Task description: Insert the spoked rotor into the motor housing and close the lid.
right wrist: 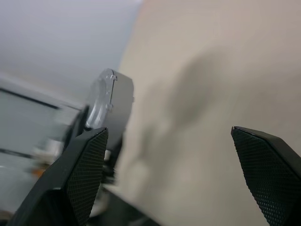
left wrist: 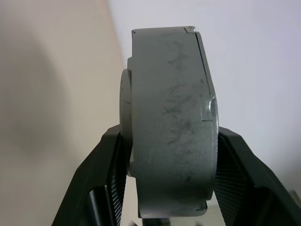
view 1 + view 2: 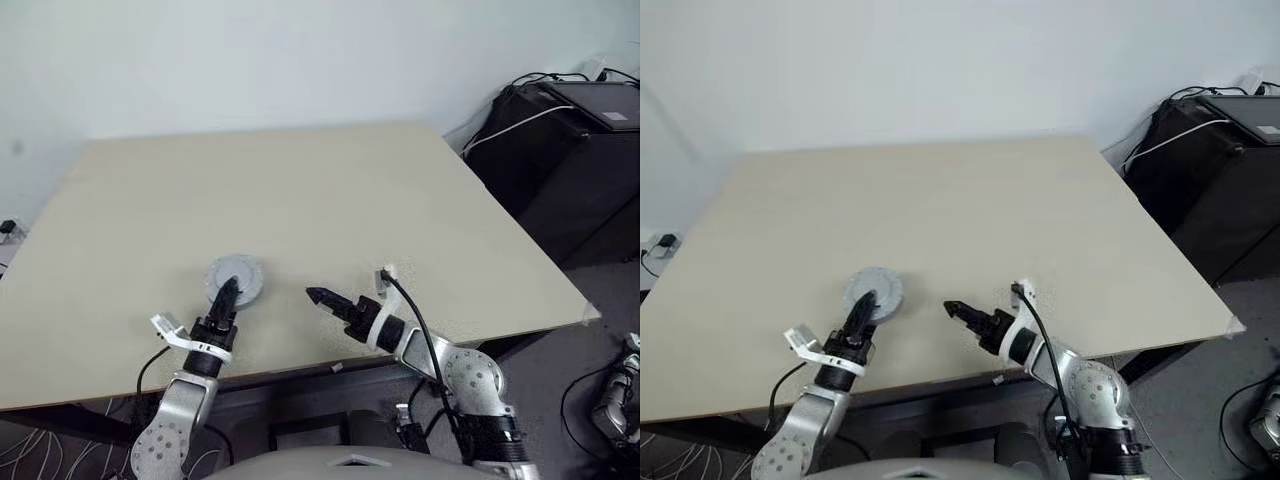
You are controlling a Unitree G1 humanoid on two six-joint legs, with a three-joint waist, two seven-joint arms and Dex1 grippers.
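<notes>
A dull grey round motor housing is held up over the table, on the left. From the side, the housing is a thick grey disc. My left gripper is shut on it, with one black finger pressed against each flat side. My right gripper hovers low over the table a short way to its right, pointing at it. Its fingers stand wide open with nothing between them, and the housing shows beyond them. The spoked rotor is hidden.
A black cabinet with cables over it stands off the table's right side. The table's front edge runs just under both wrists. The pale tabletop stretches bare behind and to the right of the grippers.
</notes>
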